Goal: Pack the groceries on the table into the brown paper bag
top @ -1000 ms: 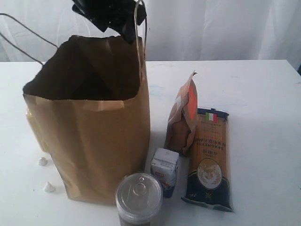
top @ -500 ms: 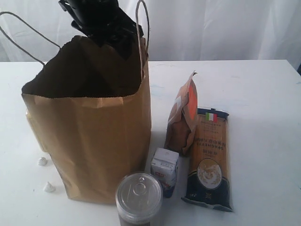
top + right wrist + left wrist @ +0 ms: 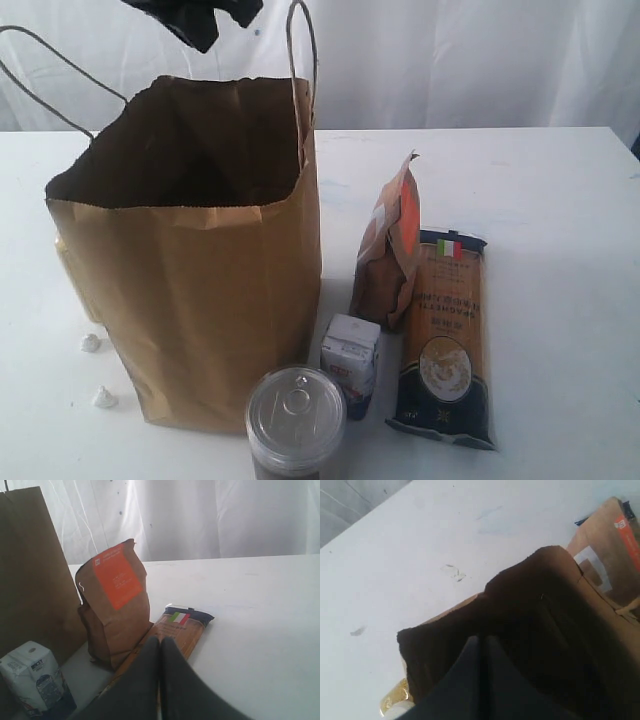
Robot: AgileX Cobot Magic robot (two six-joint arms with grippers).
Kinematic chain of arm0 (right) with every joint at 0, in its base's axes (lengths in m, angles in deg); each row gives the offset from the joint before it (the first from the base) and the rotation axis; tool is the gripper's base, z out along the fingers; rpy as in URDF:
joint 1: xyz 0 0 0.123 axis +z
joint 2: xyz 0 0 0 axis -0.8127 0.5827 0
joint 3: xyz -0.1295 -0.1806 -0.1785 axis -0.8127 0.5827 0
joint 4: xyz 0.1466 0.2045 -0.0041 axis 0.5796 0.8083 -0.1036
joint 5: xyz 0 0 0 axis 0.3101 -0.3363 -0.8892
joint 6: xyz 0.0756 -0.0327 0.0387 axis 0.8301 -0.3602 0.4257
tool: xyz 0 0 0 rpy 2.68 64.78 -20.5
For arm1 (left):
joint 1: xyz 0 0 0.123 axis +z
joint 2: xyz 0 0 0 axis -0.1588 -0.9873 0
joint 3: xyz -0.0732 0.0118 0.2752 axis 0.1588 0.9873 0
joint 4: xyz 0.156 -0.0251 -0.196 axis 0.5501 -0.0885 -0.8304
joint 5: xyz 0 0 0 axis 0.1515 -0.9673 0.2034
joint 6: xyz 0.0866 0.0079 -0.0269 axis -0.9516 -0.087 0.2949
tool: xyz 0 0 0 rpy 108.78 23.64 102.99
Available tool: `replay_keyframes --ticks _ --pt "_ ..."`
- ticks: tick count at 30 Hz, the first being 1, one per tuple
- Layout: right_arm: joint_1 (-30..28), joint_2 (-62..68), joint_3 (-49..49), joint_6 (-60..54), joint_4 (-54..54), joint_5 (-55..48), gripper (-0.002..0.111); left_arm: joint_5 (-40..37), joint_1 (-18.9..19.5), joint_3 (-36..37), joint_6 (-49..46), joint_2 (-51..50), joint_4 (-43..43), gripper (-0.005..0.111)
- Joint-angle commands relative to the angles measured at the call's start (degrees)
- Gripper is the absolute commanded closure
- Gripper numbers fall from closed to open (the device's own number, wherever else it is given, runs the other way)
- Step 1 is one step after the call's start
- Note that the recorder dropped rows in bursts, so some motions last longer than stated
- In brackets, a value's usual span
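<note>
A white curtain (image 3: 450,60) hangs all along the back. It has soft folds that run up and down, and some stripes of it look brighter than others. A few tiny dark dots sit on the cloth. In front of it is a big white table (image 3: 560,200). Its top is flat and smooth, with faint grey smudges here and there. The far edge of the table meets the curtain in a straight line. The light is soft and even, and the shadows on the table are pale.
</note>
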Motion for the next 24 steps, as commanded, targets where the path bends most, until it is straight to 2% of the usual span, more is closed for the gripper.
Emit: replay_keyframes --ticks 1,12,20,24 --pt "-0.5 -0.4 0.3 0.2 0.4 0.7 0.108 -5.1 -0.2 0.0 0.7 4.7 -0.1 0.107" --pt "-0.5 -0.4 0.3 0.3 1.4 0.6 0.108 -3.3 -0.2 0.0 5.5 16.7 -0.1 0.107" --pt "-0.5 -0.4 0.3 0.3 2.0 0.6 0.108 -5.1 -0.2 0.3 7.0 23.8 7.8 0.107" --pt "-0.5 -0.4 0.3 0.3 2.1 0.6 0.108 -5.1 -0.2 2.7 7.3 27.3 8.0 0.107"
